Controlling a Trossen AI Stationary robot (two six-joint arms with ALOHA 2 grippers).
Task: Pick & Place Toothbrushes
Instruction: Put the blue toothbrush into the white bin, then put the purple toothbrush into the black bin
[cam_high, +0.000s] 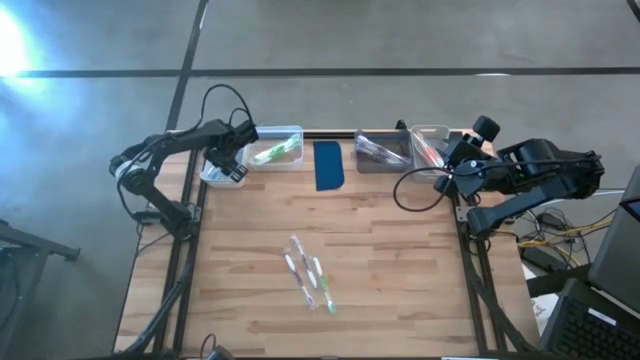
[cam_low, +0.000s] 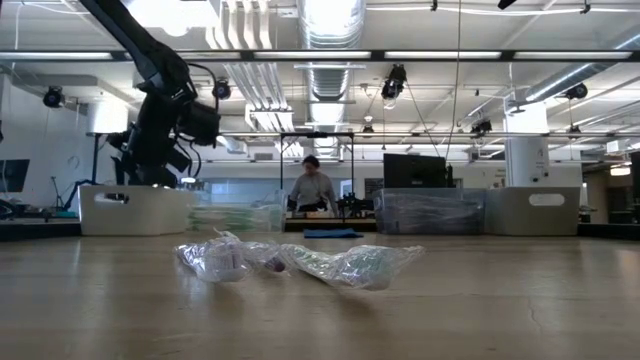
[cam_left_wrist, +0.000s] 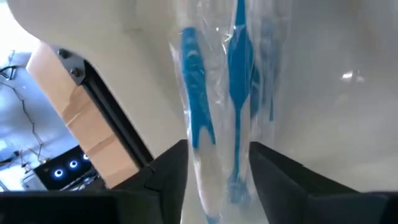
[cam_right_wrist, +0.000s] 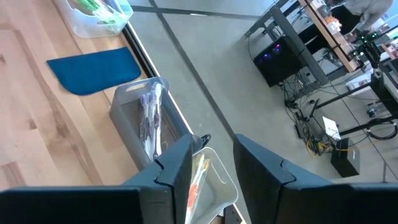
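Observation:
Several clear-wrapped toothbrushes (cam_high: 310, 272) lie loose mid-table, seen up close in the low view as wrapped toothbrushes (cam_low: 300, 262). My left gripper (cam_left_wrist: 219, 177) is over the white bin (cam_high: 215, 172) at the far-left corner and is opening above a clear wrap with blue toothbrushes (cam_left_wrist: 217, 106). My right gripper (cam_right_wrist: 212, 155) hovers at the far right above a clear bin (cam_right_wrist: 211, 180) of red-orange brushes, fingers a narrow gap apart and touching nothing. A clear bin (cam_high: 278, 150) holds green brushes, and a grey bin (cam_right_wrist: 140, 118) holds wrapped ones. My left gripper no longer pinches the clear wrap of the blue toothbrushes; its two fingers are apart. The fingers point down into the white bin, and the brushes are below them, toward the bin's white floor. Whether the far end rests there cannot be told.
A dark blue pad (cam_high: 328, 165) lies between the green-brush bin and the grey bin on the far edge. Bare wood surrounds the loose pile. A black cable (cam_high: 415, 190) loops beside my right arm. A person (cam_low: 312, 185) is in the room beyond the table.

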